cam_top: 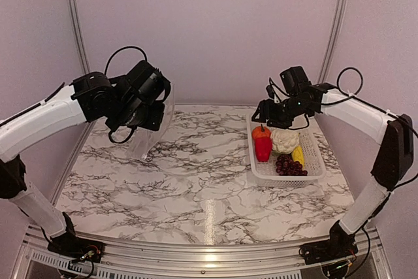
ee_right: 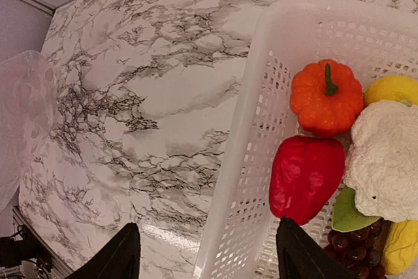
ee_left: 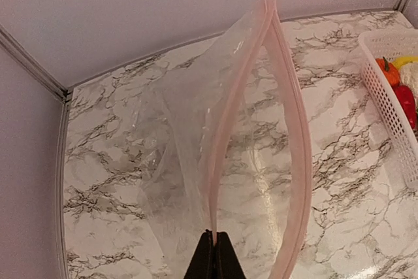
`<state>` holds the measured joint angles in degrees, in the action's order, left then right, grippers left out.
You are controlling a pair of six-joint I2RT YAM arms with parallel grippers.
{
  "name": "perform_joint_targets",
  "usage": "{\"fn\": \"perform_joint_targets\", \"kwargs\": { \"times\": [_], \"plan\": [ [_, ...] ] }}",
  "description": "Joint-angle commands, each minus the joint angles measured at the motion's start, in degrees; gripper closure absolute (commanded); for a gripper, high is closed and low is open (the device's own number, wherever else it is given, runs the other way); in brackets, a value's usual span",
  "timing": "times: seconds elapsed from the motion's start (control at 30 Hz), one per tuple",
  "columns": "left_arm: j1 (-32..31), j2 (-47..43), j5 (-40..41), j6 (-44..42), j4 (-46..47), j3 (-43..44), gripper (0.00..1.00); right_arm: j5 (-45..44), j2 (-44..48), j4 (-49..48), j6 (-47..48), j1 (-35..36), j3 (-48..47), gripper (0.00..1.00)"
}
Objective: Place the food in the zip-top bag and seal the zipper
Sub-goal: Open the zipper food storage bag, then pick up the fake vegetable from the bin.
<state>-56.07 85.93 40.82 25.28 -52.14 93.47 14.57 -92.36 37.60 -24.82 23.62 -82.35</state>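
Bag (ee_left: 176, 129) hangs pinched in left hand (ee_left: 215, 234); right hand (ee_right: 209, 253) gapes over basket (ee_right: 245, 161).

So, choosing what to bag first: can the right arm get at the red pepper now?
Probably yes: its fingers hang open above the basket, and the red pepper lies on top, uncovered.
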Motion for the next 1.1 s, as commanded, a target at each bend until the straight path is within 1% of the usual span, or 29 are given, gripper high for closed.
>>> {"fn": "perform_joint_targets", "kwargs": {
  "times": [0.0,0.07,0.1,0.4,0.53,0.63,0.7,0.83,0.97,1.07],
  "plan": [
    [-0.2,4.9,-12.7,1.7,5.7,-0.2,1.00,-7.5,-3.7,2.0,0.8,0.2,1.5,0.27],
    [-0.2,5.2,-14.9,2.7,8.9,-1.2,1.00,-10.3,-4.7,1.8,0.2,0.2,1.5,0.21],
    [-0.2,5.2,-16.3,2.8,10.9,-2.0,1.00,-11.5,-5.1,1.5,0.1,0.2,1.7,0.19],
    [0.2,5.5,-23.7,5.8,18.5,-7.7,1.00,-12.9,-10.5,0.8,0.2,0.3,2.3,0.18],
    [0.2,5.5,-24.2,6.4,19.8,-8.2,1.00,-13.0,-11.9,-0.8,-0.7,0.6,3.8,0.18],
    [0.3,5.4,-24.0,6.4,19.9,-8.4,1.00,-14.3,-13.4,-0.5,-1.0,0.9,3.0,0.19],
    [0.3,5.1,-23.9,6.7,19.9,-8.7,1.00,-17.2,-14.1,-0.6,-1.3,1.2,2.7,0.19],
    [0.4,4.6,-23.7,7.0,19.5,-8.9,1.00,-20.0,-15.5,-2.2,-1.4,1.7,3.3,0.18],
    [0.4,3.7,-23.3,8.1,19.9,-10.8,1.00,-20.6,-17.7,-3.6,-1.6,1.7,3.4,0.22],
    [0.4,3.2,-23.9,9.0,20.4,-12.2,1.00,-21.2,-18.3,-5.1,-1.8,1.8,3.9,0.27]
  ]
}}
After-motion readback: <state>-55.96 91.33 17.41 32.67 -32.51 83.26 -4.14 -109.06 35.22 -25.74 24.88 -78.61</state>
